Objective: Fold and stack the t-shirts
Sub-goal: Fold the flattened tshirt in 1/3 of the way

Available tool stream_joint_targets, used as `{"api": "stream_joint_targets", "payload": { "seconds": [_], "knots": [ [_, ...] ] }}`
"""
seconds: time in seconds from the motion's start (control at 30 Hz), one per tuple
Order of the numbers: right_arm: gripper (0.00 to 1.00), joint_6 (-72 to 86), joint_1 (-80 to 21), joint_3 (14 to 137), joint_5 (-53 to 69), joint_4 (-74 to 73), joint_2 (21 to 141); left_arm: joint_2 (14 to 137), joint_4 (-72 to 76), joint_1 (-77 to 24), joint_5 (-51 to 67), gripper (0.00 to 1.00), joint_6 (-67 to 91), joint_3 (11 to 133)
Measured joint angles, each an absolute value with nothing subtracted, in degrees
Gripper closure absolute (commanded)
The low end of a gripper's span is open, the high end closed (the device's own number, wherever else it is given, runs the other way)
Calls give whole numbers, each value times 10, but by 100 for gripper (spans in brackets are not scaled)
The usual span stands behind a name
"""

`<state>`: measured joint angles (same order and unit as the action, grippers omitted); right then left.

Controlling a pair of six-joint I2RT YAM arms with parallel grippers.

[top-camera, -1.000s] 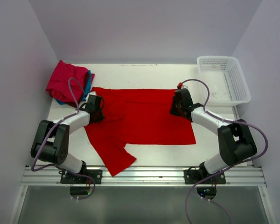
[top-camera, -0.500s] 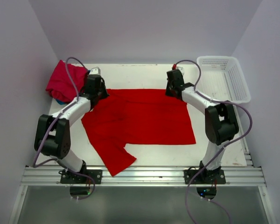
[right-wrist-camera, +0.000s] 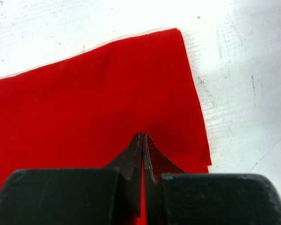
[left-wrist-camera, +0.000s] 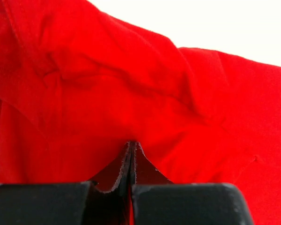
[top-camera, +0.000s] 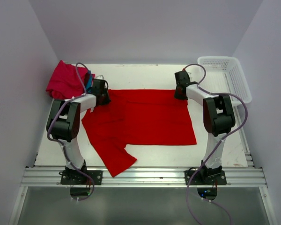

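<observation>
**Both far corners pinched: now we carry the edge over evenly**

The red t-shirt lies spread flat in the middle of the table, its hem to the right and one sleeve trailing toward the near edge. The crimson-pink t-shirt and the teal-blue t-shirt sit piled at the far left corner. The white basket stands at the far right, apart from the cloth.

Our left gripper has its jaws pressed together on rumpled red cloth at the far left of the shirt, near the shoulder. Our right gripper is likewise closed tight, nipping the cloth just inside the far right hem corner. We judge that both hold the red t-shirt, ready to fold its far edge toward us.

To do this well, we lift both ends together and only high enough to clear the layer beneath. We keep the two grippers level and the edge between them lightly taut, so that no sag drags a crease across the body. The left pinch sits in bunched cloth, so we watch that it does not slip or gather extra layers. We bring the far edge down along the near edge, and we mind the loose sleeve, which will need tucking in.
</observation>
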<state>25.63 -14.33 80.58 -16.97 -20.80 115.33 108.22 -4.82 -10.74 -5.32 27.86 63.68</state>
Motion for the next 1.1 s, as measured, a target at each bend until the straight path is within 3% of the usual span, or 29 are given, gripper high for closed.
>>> {"api": "stream_joint_targets", "payload": {
  "seconds": [0.57,1.1],
  "knots": [
    [100,266,-118,899,-152,-217,1235,1168,-35,-105,-13,100,279,739],
    [100,263,-71,1066,-140,-295,1328,1330,-63,-97,79,100,279,978]
  ]
}}
